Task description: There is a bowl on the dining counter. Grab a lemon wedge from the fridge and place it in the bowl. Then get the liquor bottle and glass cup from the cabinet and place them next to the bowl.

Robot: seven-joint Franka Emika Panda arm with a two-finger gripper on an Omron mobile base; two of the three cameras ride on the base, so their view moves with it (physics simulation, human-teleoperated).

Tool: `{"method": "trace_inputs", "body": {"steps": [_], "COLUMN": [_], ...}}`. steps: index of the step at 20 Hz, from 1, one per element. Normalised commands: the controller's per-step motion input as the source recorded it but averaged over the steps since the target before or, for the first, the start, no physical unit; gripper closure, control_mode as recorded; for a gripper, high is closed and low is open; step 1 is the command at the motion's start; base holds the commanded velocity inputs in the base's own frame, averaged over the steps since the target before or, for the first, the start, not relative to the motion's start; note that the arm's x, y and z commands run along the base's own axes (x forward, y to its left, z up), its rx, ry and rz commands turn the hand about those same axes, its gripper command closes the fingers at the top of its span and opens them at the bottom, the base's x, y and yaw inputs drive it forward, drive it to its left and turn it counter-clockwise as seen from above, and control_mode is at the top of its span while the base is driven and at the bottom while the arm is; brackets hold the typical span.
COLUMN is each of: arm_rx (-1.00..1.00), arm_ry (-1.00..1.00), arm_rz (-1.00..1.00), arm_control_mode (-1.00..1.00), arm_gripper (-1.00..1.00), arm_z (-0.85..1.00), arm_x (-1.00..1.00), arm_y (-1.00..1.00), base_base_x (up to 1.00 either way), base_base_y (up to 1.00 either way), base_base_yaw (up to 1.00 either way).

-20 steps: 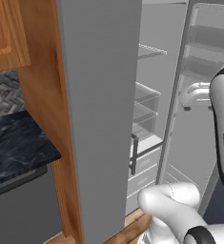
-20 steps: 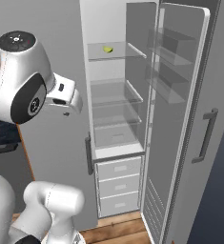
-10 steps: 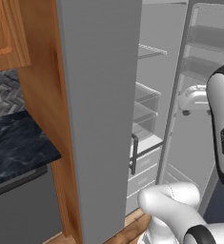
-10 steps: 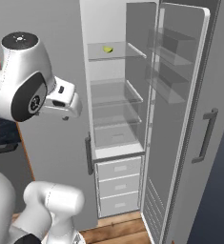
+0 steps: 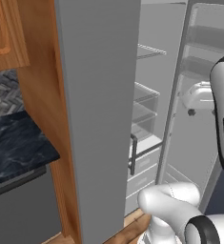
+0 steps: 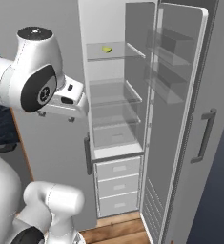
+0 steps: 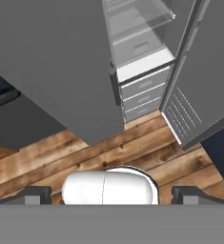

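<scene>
The fridge [image 6: 51, 152] is a tall grey unit, its left door shut and its right door [image 6: 180, 119] swung wide open. On the top glass shelf inside lies the lemon wedge [image 6: 106, 48], a tiny yellow-green sliver. My gripper [image 6: 56, 116] hangs in front of the shut left door, pointing down, well below and to the left of the wedge. In the hand view the gripper [image 7: 111, 194] is open with nothing between its fingertips [image 7: 37, 193], and it looks down at the floor and the fridge's lower drawers [image 7: 142, 95].
A dark marble worktop [image 5: 13, 147] and a wooden wall cabinet [image 5: 4, 33] sit left of the fridge, past a wooden side panel [image 5: 51, 119]. The open door's inner racks [image 6: 168, 52] jut into the opening. Wood floor [image 7: 132, 152] lies in front.
The arm has shifted a little to the right, carrying the hand slightly nearer the open compartment. The jaws stay open.
</scene>
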Motion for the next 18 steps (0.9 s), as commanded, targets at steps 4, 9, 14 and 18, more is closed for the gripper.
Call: {"method": "trace_inputs", "body": {"steps": [4, 9, 14, 18], "arm_rx": [0.0, 0.0, 0.0, 0.0], "arm_ry": [0.0, 0.0, 0.0, 0.0], "arm_rz": [0.0, 0.0, 0.0, 0.0], "arm_control_mode": [1.0, 1.0, 1.0, 1.0], "arm_gripper": [-1.0, -1.0, -1.0, -1.0], "arm_z": [0.0, 0.0, 0.0, 0.0], "arm_x": [0.0, 0.0, 0.0, 0.0], "arm_y": [0.0, 0.0, 0.0, 0.0], "base_base_x": [0.09, 0.46, 0.5, 0.38], "base_base_y": [-0.91, -0.69, -0.18, 0.03], "base_base_yaw": [0.04, 0.12, 0.13, 0.12]}}
